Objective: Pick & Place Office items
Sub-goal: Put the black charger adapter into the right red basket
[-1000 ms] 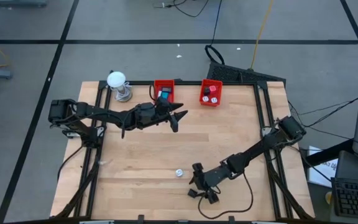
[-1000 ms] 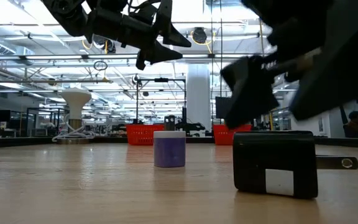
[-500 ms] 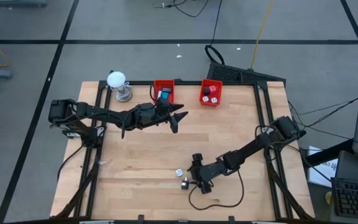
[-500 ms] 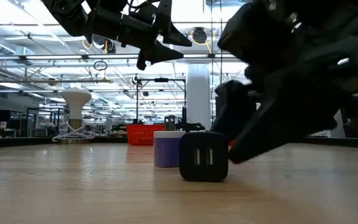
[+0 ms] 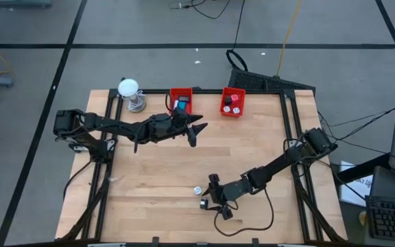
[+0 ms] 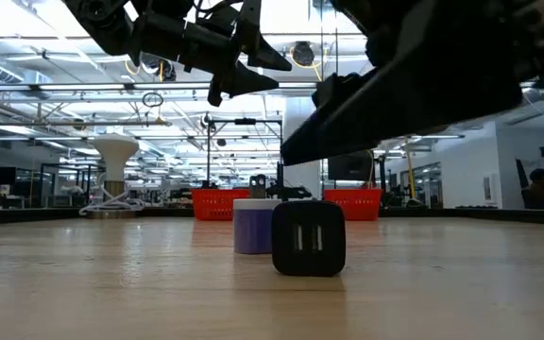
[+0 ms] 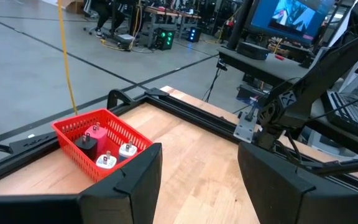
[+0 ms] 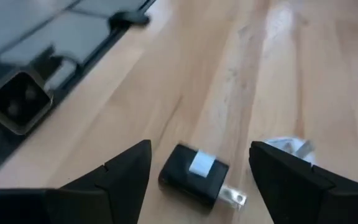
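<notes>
Right gripper (image 5: pixel 210 201): I have it low over the table's front edge, fingers spread wide and holding nothing — in my right wrist view the black cube (image 8: pixel 194 175) sits on the wood between the two fingers (image 8: pixel 114 171), touching neither.
Black cube: a small plug block with metal prongs, lying on the table near the front, just beside the white round piece (image 5: pixel 197 191).
White round piece: in the low view it stands upright just behind the cube.
Left gripper (image 5: pixel 196 128): I see it hanging above the table near the back, fingers apart and empty.
Red bins: the left bin (image 5: pixel 181 100) and the right bin (image 5: pixel 232 101) stand at the back edge, each with small pieces inside.
</notes>
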### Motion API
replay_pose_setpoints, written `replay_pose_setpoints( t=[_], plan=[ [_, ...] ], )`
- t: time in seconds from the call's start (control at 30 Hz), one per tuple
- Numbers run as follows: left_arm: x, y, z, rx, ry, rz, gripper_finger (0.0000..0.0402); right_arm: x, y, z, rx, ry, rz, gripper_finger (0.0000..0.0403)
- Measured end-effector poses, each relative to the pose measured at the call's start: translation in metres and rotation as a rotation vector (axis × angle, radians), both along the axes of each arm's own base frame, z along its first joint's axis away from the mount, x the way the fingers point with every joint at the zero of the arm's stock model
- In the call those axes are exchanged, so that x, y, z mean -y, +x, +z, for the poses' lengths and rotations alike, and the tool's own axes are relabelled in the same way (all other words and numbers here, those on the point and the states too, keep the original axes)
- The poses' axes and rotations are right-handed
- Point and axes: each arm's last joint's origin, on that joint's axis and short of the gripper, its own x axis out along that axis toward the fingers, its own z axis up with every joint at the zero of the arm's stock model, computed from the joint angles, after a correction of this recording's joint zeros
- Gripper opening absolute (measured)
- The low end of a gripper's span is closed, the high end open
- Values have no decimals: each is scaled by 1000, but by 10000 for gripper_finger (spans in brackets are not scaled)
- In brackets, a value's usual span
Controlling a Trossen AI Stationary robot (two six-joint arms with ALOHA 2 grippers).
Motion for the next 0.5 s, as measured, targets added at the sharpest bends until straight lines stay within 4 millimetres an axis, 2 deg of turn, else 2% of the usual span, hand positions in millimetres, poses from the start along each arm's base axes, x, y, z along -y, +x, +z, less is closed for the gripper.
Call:
replay_pose_setpoints(
  t=[0.2, 0.5],
  plan=[
    [-2, 0, 0, 0, 0, 7, 214, 1, -1, -10, -71, 35, -78, 258],
    [-5, -1, 0, 3, 0, 21, 214, -3, -3, -11, -85, 63, -97, 258]
  ],
)
